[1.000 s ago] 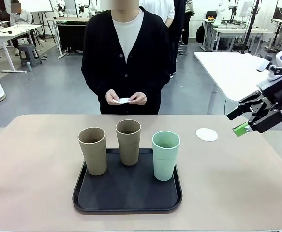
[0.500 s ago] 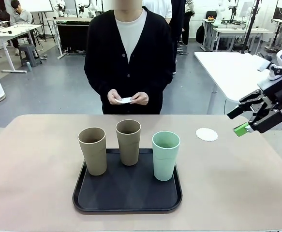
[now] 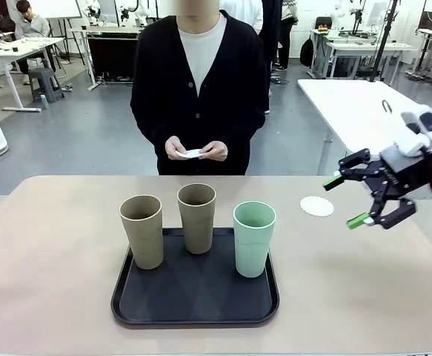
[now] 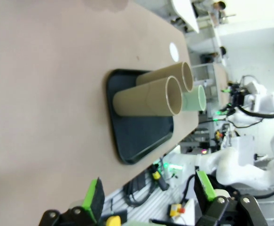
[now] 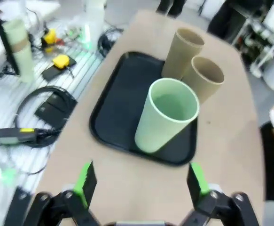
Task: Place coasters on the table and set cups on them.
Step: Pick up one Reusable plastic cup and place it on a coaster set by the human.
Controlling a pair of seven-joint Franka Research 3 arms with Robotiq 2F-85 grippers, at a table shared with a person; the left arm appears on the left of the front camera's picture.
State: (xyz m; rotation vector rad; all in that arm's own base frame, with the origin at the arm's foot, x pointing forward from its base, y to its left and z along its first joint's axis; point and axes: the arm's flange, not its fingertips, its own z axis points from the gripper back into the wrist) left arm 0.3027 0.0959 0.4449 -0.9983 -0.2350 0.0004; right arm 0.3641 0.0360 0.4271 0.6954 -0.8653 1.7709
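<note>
Since a second ago the right claw has swung in from the right edge towards the middle and turned. It now hangs above the tabletop, just right of the lone coaster and not touching it. Its jaws stand wide, with nothing between them. The person has shifted slightly. The tray, the cups and the lone coaster lie as before.

The black tray sits mid-tabletop and carries all three cups upright: a brown cup at the left, a second brown cup behind the middle, and the mint cup at the right. The lone coaster lies flat on the tabletop, right of the tray and beyond it. At the far side, the person's hands hold something thin and white between them.

In the right wrist view the mint cup is the nearest to the right claw, well apart from it and straight ahead, with the brown cups behind.

The left claw is also wide and empty, off the tabletop's edge, well apart from the tray.
</note>
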